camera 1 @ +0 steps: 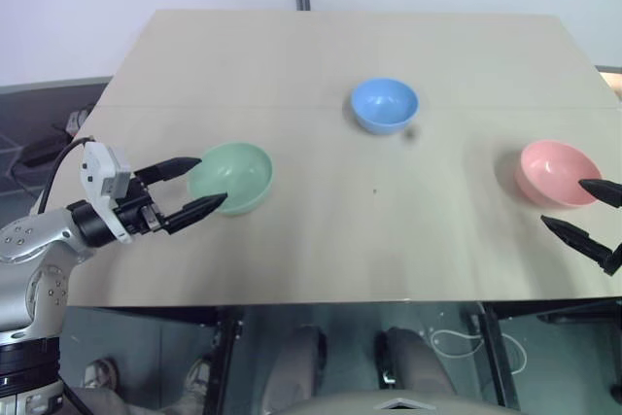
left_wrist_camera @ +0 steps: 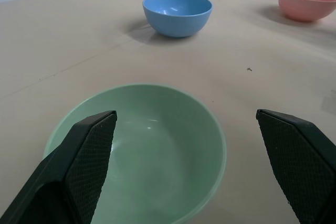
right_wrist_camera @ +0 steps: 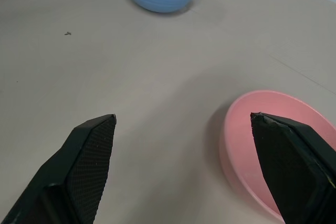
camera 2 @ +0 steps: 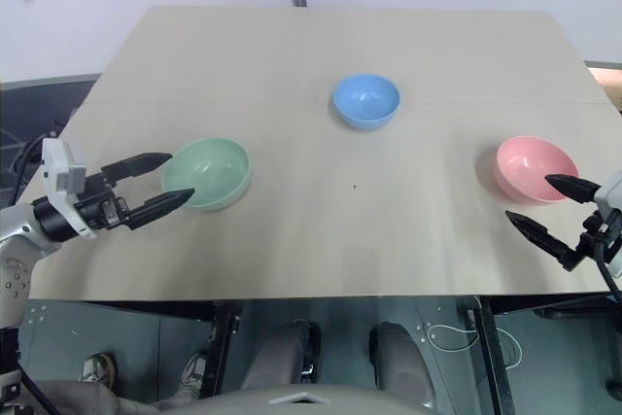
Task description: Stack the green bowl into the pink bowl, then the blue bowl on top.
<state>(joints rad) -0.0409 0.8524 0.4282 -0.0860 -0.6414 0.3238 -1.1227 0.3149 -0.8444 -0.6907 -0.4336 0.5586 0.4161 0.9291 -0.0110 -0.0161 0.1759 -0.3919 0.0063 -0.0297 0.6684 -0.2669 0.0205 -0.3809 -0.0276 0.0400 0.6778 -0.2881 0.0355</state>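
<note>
The left end effector (camera 1: 202, 185) comes in from 9 o'clock, nearly level, and its two black fingers (camera 1: 178, 168) are spread wide and released. The fingertips stand on each side of the near rim of the small round pale mint-green plastic bowl (camera 1: 233, 177), and I cannot tell if they touch it. The right end effector (camera 2: 542, 205) comes in from 3 o'clock, tilted a little downward, also spread wide and grasping nothing. One fingertip lies over the rim of the small round salmon-pink plastic bowl (camera 2: 530, 168), the other over the bare beige worktop (camera 1: 389, 240).

There are three bowls, one of each colour. The green bowl is at 8 o'clock on the worktop, the pink bowl at 3 o'clock, and the small round sky-blue plastic bowl (camera 1: 384, 104) at 12 o'clock. All three stand upright, well apart and empty.
</note>
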